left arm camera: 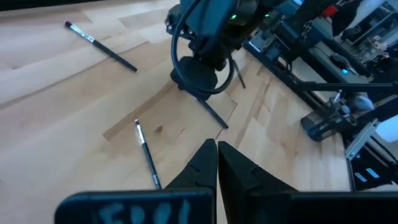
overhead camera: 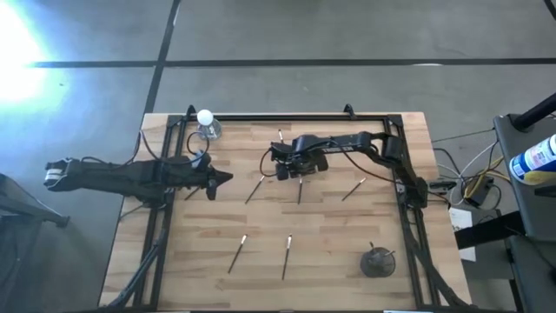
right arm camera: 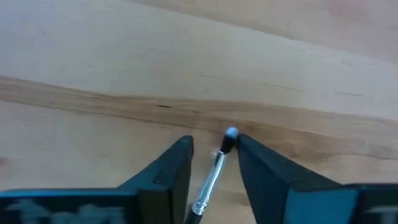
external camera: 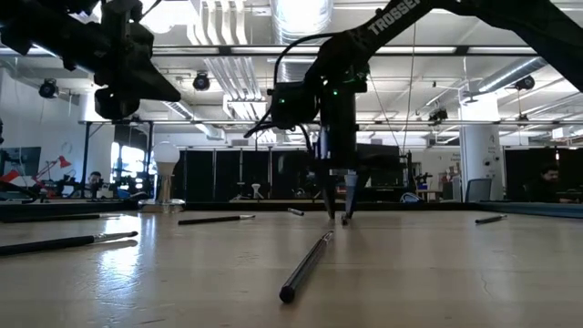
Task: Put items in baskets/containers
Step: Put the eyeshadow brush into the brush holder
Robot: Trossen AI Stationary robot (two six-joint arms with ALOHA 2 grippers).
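Observation:
Several thin dark brushes with pale tips lie flat on the wooden table. My right gripper [overhead camera: 295, 169] [external camera: 338, 217] points down near the table's middle. Its open fingers [right arm camera: 214, 142] stand on either side of the pale-tipped end of one brush [right arm camera: 213, 171] [overhead camera: 300, 189], which lies flat on the table [external camera: 305, 264]. My left gripper [overhead camera: 226, 178] [left arm camera: 216, 148] hovers shut and holds nothing, to the left of the right gripper. The small round dark cup [overhead camera: 376, 261] stands near the table's near right corner.
Other brushes [overhead camera: 256, 187] lie at the far middle [overhead camera: 280, 135], left of the right gripper, to its right [overhead camera: 354, 189] and near the front [overhead camera: 237, 252] [overhead camera: 287, 256]. A black frame [overhead camera: 287, 117] rims the table. A white ball-topped object [overhead camera: 205, 117] stands at the far left.

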